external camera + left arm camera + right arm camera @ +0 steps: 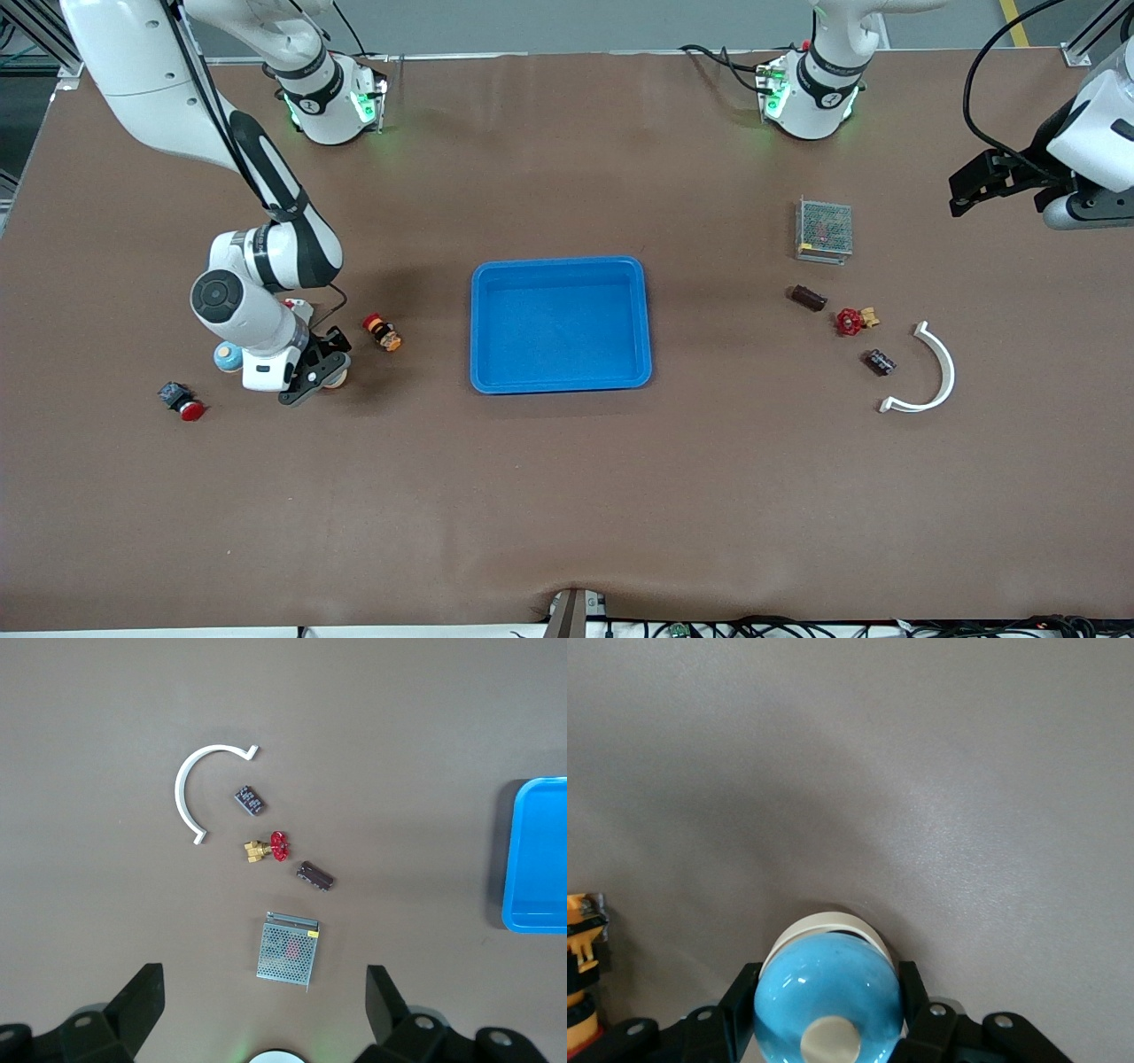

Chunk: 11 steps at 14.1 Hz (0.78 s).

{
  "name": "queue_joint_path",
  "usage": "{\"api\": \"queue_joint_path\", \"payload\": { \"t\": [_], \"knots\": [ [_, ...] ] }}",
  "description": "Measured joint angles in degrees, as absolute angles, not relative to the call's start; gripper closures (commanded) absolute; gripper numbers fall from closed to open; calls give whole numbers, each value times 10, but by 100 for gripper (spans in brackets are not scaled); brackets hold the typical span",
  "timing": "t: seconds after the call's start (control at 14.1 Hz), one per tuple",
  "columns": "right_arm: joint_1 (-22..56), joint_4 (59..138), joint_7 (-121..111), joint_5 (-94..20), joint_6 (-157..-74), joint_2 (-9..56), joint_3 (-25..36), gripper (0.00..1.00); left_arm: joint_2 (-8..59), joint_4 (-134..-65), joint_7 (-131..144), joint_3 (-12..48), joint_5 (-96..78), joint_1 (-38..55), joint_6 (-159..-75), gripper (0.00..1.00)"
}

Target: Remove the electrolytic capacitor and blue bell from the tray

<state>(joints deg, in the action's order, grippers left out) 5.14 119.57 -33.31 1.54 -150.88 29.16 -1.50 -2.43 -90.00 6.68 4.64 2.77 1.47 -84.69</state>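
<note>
One bell (828, 997), knob skyward

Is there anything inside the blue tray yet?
No, the blue tray shows only its bare blue floor, with every small part lying outside it.

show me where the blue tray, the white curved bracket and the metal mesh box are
blue tray (561, 266): front view, on its rim toward the robots' bases.
white curved bracket (180, 788): left wrist view, on the middle of its arc.
metal mesh box (825, 229): front view, on its perforated top face.
</note>
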Motion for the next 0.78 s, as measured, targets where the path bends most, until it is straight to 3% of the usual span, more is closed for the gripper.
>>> {"api": "queue_joint_path", "payload": {
  "t": [0.21, 0.28, 0.36, 0.43, 0.78],
  "knots": [
    [51, 1196, -333, 15, -1511, 293, -15, 51, -24, -900, 67, 46, 28, 15, -847, 0],
    [51, 1196, -333, 15, -1512, 293, -15, 33, -24, -900, 67, 46, 28, 14, -847, 0],
    [51, 1196, -333, 15, -1513, 293, -15, 10, -24, -900, 67, 46, 28, 14, -847, 0],
    [51, 1196, -333, 15, -1514, 293, -15, 0, -24, -900, 67, 46, 28, 14, -847, 0],
    [51, 1195, -333, 15, -1516, 294, -15, 0, -24, -900, 67, 45, 28, 14, -847, 0]
  ]
}}
